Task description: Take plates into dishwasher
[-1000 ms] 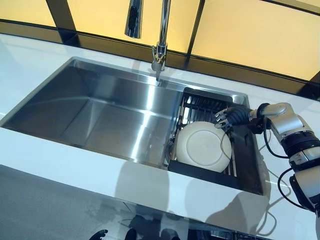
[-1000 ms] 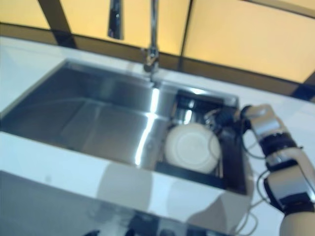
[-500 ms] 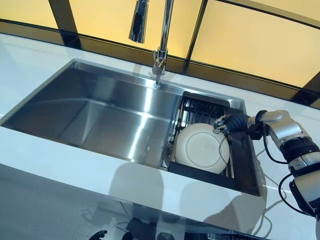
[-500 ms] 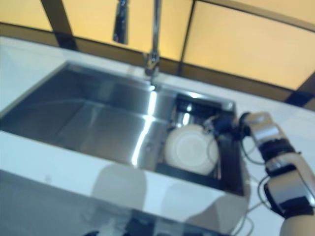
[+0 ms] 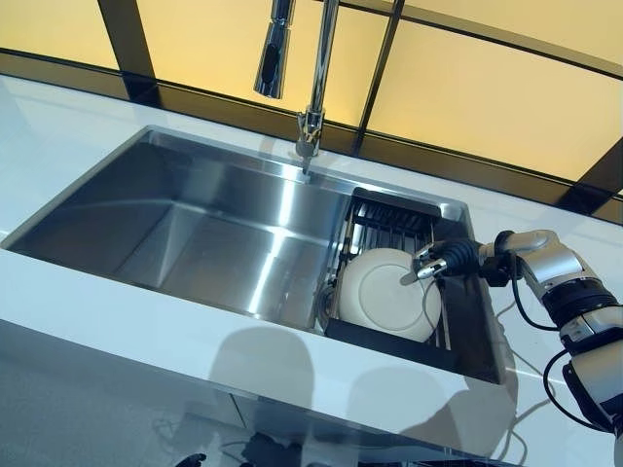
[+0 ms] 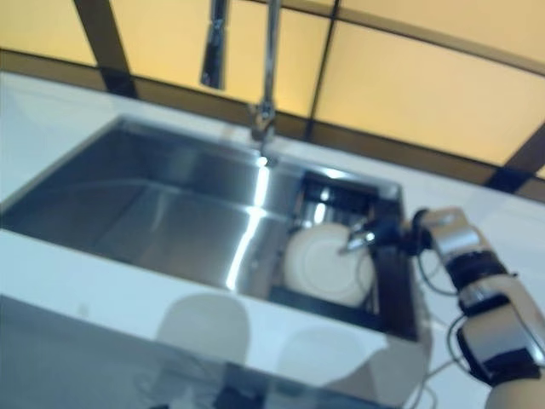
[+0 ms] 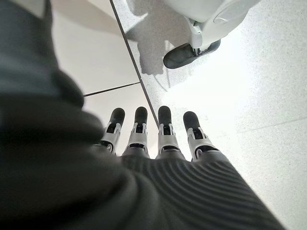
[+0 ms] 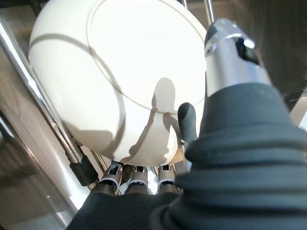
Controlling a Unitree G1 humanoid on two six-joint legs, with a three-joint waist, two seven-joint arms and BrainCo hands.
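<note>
From the head camera I see my right hand reaching in from the right over the dark dish rack that sits in the right end of the steel sink. The white plate leans in that rack, tilted up on its edge with its underside facing me, and the hand is at the plate's upper right rim. In the right wrist view the plate fills the frame: my fingers run under its near edge and out of sight behind it, one finger lies against the face of the plate, and the thumb stands up just beside the rim. I read that as the hand opening to let go of the plate's edge, the plate resting in the rack.

The tall faucet rises behind the sink, well apart from the rack, and the white worktop runs around the basin.

My left hand shows only in its own wrist view, fingers straight and relaxed, holding nothing, pointing down over a pale tiled floor.
</note>
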